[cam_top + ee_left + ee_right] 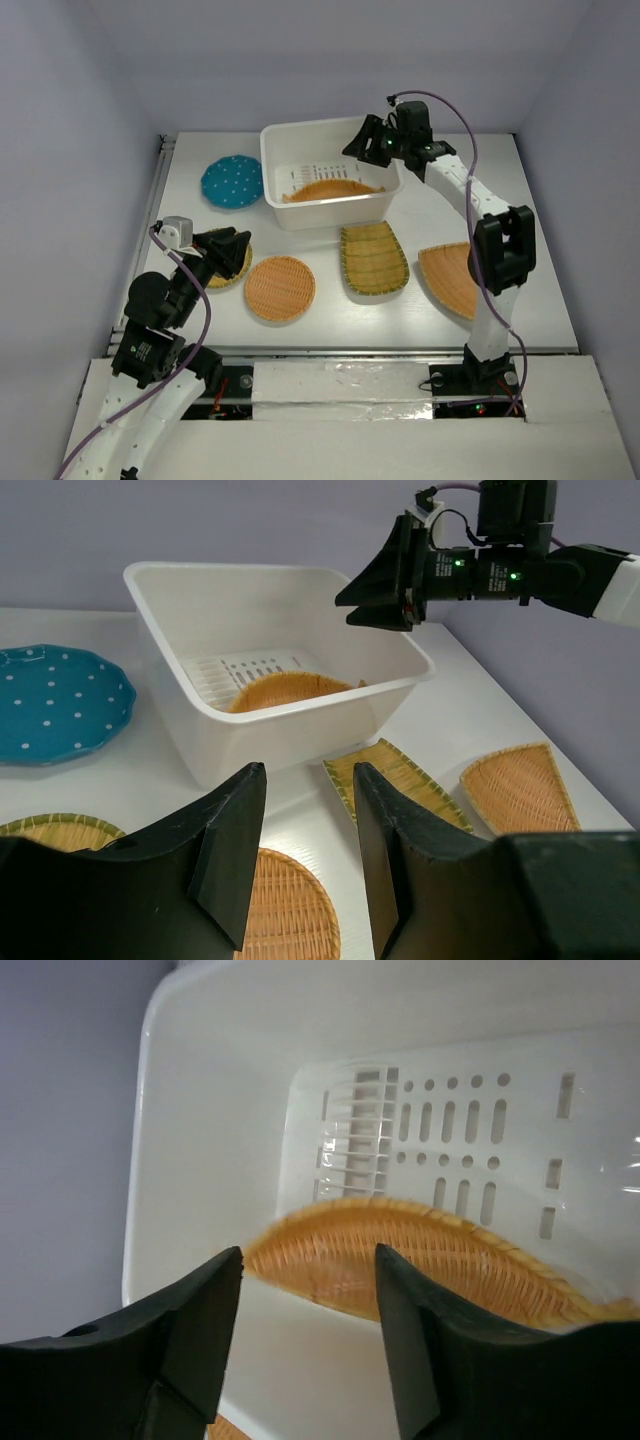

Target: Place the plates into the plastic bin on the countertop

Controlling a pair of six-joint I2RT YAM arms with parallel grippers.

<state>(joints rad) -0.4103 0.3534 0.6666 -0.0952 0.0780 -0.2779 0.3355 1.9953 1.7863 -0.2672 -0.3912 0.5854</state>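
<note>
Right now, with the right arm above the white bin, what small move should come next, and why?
Probably lift the right fingers straight up, clear of the white plastic bin. They stand open and empty, and an orange woven bamboo plate lies inside the bin below them. The long woven plate just in front of the bin looks the closest to fetch afterwards.

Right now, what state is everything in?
Bin: holds one plate.
Orange plate: inside bin.
Teal plate: on table.
Round plate: on table.
Long plate: on table.
Fan plate: on table.
Green-rimmed plate: on table.
Left gripper: open, empty.
Right gripper: open, above bin.
</note>
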